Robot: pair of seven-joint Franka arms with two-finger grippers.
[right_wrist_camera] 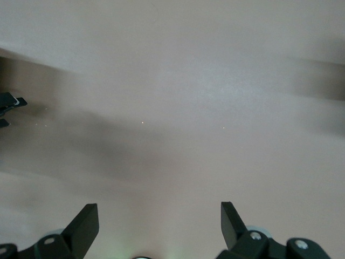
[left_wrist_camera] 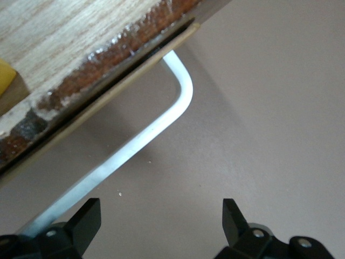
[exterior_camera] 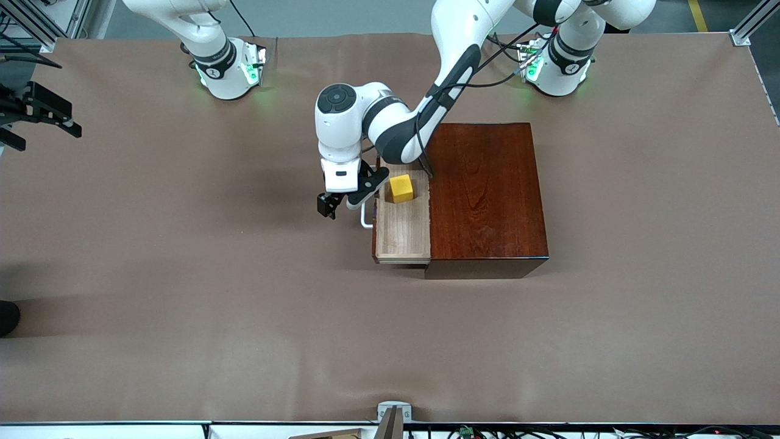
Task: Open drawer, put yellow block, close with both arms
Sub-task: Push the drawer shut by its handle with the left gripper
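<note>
The drawer (exterior_camera: pixel 402 231) stands pulled out of the dark mahogany box (exterior_camera: pixel 487 195) toward the right arm's end of the table. The yellow block (exterior_camera: pixel 401 188) lies inside the pale tray, at the end farther from the front camera; a sliver of the block (left_wrist_camera: pixel 4 81) shows in the left wrist view. My left gripper (exterior_camera: pixel 344 201) hangs open just in front of the drawer front, by the white handle (exterior_camera: pixel 365 218). The handle (left_wrist_camera: pixel 161 121) runs past one fingertip (left_wrist_camera: pixel 86 216), and nothing is between the jaws of the left gripper (left_wrist_camera: pixel 160 218). My right gripper (right_wrist_camera: pixel 160 221) waits open and empty over bare table.
The brown table cover (exterior_camera: pixel 183 274) spreads wide around the box. Both arm bases (exterior_camera: pixel 228 70) (exterior_camera: pixel 557 67) glow green along the table edge farthest from the front camera. Black hardware (exterior_camera: pixel 39 113) juts in at the right arm's end.
</note>
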